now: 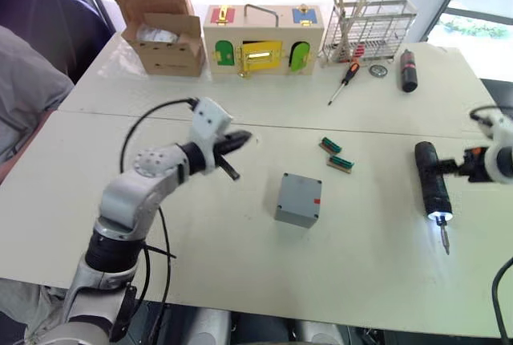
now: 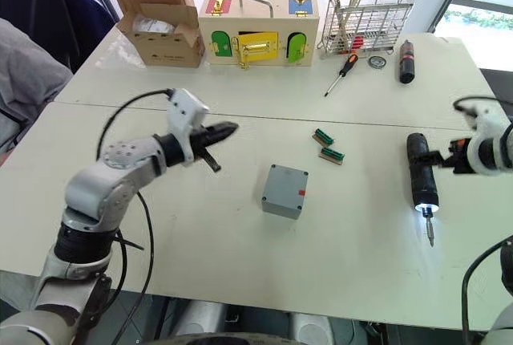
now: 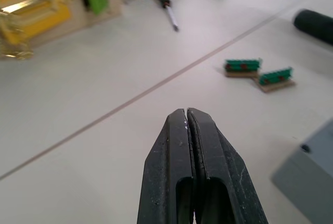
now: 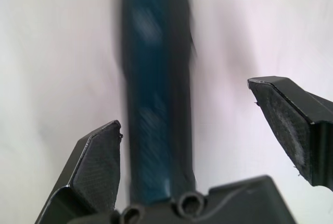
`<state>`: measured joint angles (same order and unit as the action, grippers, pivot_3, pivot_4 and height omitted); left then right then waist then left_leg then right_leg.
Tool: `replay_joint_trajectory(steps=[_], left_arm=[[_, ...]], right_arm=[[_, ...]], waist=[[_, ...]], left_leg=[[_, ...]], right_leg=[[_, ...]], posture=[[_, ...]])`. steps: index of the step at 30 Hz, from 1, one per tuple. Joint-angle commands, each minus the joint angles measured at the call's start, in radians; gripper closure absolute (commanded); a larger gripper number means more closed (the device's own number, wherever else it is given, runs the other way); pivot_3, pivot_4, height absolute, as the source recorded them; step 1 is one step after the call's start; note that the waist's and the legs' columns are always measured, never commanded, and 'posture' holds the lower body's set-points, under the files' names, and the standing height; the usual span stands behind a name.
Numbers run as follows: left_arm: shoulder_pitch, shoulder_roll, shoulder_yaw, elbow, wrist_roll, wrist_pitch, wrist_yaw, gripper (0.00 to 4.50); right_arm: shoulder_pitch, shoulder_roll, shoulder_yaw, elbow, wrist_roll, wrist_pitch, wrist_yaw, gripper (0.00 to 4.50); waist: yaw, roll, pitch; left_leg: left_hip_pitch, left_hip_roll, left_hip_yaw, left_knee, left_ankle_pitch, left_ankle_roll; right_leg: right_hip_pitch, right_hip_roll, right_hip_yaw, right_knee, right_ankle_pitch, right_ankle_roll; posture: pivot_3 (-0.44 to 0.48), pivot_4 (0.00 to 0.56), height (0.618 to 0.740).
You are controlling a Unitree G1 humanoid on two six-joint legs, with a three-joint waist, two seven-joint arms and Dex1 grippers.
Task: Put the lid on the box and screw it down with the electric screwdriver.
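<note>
1. The electric screwdriver (image 1: 434, 181) lies flat on the table (image 1: 240, 241) at the robot's right, well apart from the box (image 1: 298, 199), which sits closed at the table's middle.
2. Its long axis runs front to back; the lit bit end points toward the robot.
3. The right end effector (image 4: 200, 146) is the nearer one: fingers spread wide, straddling the tool body without gripping it.
4. The right arm reaches in from the tool's outer side.
5. The left end effector (image 1: 238, 140) hovers left of the box, fingers pressed together, holding nothing.
</note>
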<state>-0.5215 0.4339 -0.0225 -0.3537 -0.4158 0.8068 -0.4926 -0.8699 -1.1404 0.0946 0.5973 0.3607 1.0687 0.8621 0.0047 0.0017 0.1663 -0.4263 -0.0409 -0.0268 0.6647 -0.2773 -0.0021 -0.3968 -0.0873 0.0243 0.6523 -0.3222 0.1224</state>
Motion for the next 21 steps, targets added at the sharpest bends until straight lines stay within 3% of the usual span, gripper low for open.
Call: replay_joint_trajectory(steps=[1,4,6,10,15,21], left_arm=[[0.038,0.022,0.096,-0.043,-0.047,0.039,0.012,4.5],[0.133,0.063,0.192,-0.091,-0.134,0.132,-0.011,4.5],[0.204,0.085,0.253,-0.133,-0.218,0.212,-0.031,4.5],[0.388,0.123,0.297,-0.252,-0.352,0.295,-0.084,4.5],[0.565,0.187,0.315,-0.354,-0.439,0.312,-0.125,4.5],[0.572,0.217,0.252,-0.333,-0.437,0.275,-0.138,4.5]], right_arm=[[-0.03,0.041,-0.191,-0.099,0.073,-0.044,-0.028,0.02],[0.237,0.12,-0.389,-0.429,0.196,-0.149,0.059,0.02],[0.404,0.179,-0.492,-0.62,0.295,-0.118,0.089,0.02],[0.627,0.232,-0.629,-0.76,0.46,-0.047,0.167,0.02],[0.873,0.19,-0.597,-0.84,0.423,-0.079,0.228,0.02],[1.034,0.152,-0.517,-0.886,0.339,-0.194,0.28,0.02]], waist=[[0.0,0.0,0.0],[0.008,-0.004,-0.001],[0.011,-0.006,-0.002],[0.018,-0.005,-0.002],[0.008,-0.007,-0.003],[0.004,-0.002,-0.006]], left_leg=[[0.0,0.0,0.0,0.0,0.0,0.0],[0.0,0.001,-0.002,0.0,0.0,-0.001],[0.0,0.002,-0.006,-0.001,0.0,-0.001],[-0.001,-0.002,-0.005,0.003,0.0,-0.001],[0.005,-0.003,-0.004,0.002,-0.001,0.001],[0.007,-0.002,-0.003,0.001,-0.003,0.004]], right_leg=[[0.0,0.0,0.0,0.0,0.0,0.0],[0.001,0.0,-0.001,0.0,0.0,0.0],[0.003,0.0,-0.003,0.0,0.0,0.0],[0.003,-0.004,-0.002,0.002,0.0,0.0],[0.009,-0.006,-0.001,-0.001,0.0,0.0],[0.009,-0.005,0.001,-0.001,0.0,0.0]], posture=[[0.0,0.15,0.74],[0.0,0.15,0.74],[0.0,0.15,0.74],[0.0,0.15,0.74],[0.0,0.15,0.74],[0.0,0.15,0.74]])
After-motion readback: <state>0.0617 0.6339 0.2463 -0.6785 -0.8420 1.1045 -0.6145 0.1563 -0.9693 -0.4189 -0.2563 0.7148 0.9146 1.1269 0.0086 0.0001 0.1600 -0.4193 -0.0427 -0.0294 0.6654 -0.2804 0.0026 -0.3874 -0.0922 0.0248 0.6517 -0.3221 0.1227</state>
